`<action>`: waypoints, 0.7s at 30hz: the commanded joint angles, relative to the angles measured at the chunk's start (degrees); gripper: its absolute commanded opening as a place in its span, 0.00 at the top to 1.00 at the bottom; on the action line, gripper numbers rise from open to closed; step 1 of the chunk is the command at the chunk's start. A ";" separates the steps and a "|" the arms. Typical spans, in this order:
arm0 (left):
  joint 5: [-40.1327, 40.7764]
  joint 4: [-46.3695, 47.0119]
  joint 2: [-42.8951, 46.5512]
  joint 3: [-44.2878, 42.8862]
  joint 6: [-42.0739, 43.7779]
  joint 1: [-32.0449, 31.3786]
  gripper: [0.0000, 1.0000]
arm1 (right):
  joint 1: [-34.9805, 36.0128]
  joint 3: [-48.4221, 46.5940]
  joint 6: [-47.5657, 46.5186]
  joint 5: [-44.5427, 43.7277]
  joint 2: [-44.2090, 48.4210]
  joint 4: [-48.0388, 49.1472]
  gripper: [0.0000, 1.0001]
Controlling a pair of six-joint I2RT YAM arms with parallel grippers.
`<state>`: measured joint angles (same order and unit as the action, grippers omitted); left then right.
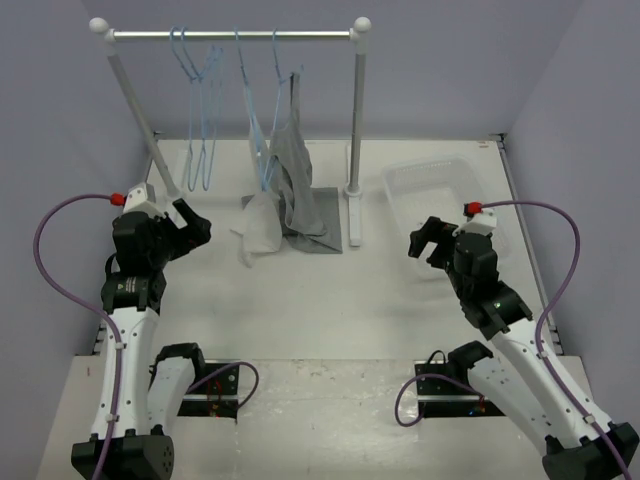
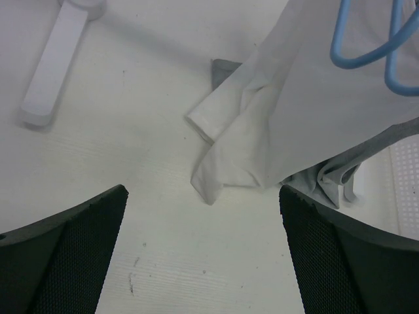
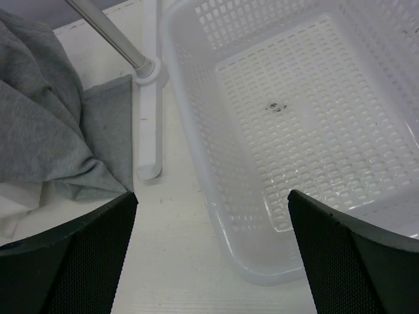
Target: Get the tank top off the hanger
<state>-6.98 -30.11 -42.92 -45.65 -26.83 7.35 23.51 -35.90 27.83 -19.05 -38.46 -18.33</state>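
L gripper [image 1: 190, 225] is released, nothing in it: in the left wrist view its two dark, mesh-textured fingers [image 2: 72, 255] sit wide apart w/ bare table between. R gripper [image 1: 425, 240] is likewise spread and holds nothing; its black fingers [image 3: 353, 255] frame the near rim of the basket.

The tank top [image 1: 296, 165] is limp mid-grey knit cloth. It hangs from the hanger [image 1: 276, 62], a thin light-blue wire one, on the right part of the rail [image 1: 230, 34]. Its lower end rests on the table [image 1: 330, 300] by the rack's right foot [image 1: 354, 215]. In the right wrist view the grey cloth [image 3: 39, 131] lies flat beside that white foot bar.

A smaller white garment [image 1: 258, 228], smooth and creased, hangs just left of the tank top and touches it. Its hem trails on the table in front of L gripper. Approx three more blue wire hangers [image 1: 205, 120] hang on the rail's left and middle.

The basket [image 1: 400, 185] is white perforated plastic, rectangular w/ rounded corners, right of the rack post [image 1: 356, 110] and just beyond R gripper.

Open table lies between the two arms, in front of the clothes. Grey walls close in left, right and rear.
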 commanded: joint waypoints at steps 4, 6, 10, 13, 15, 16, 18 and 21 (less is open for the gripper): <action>-2.06 0.57 -0.58 -0.32 1.34 -0.32 0.00 | 0.05 1.79 -0.50 -0.91 1.36 4.78 0.01; -3.56 0.75 -1.38 -1.37 1.60 -0.32 0.00 | 0.13 2.24 -1.03 -0.03 1.63 5.75 0.01; -8.65 0.58 -2.00 -7.68 3.80 -0.41 0.00 | 0.14 2.68 -1.73 1.21 1.89 7.43 0.01; -13.46 -0.56 -2.95 -14.52 5.47 -0.41 0.00 | 0.13 2.59 -1.99 1.73 1.89 7.87 0.01; -19.44 -0.66 -4.01 -20.14 4.69 -0.41 0.00 | 0.05 2.59 -2.35 2.61 1.72 8.57 0.01; -21.04 -0.39 -5.24 -22.01 4.25 -0.41 0.00 | 0.13 2.50 -2.43 2.87 1.63 8.83 0.01; -24.46 0.92 -6.73 -27.44 3.11 -0.41 0.00 | 0.14 2.33 -2.61 3.40 1.37 9.01 0.01; -27.46 1.54 -10.86 -35.96 1.09 -0.41 0.00 | 0.05 1.98 -3.05 3.23 1.02 8.92 0.01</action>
<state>-26.63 -30.59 -51.16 -74.35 -24.51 7.31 23.51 -33.28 25.82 -16.49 -37.12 -11.99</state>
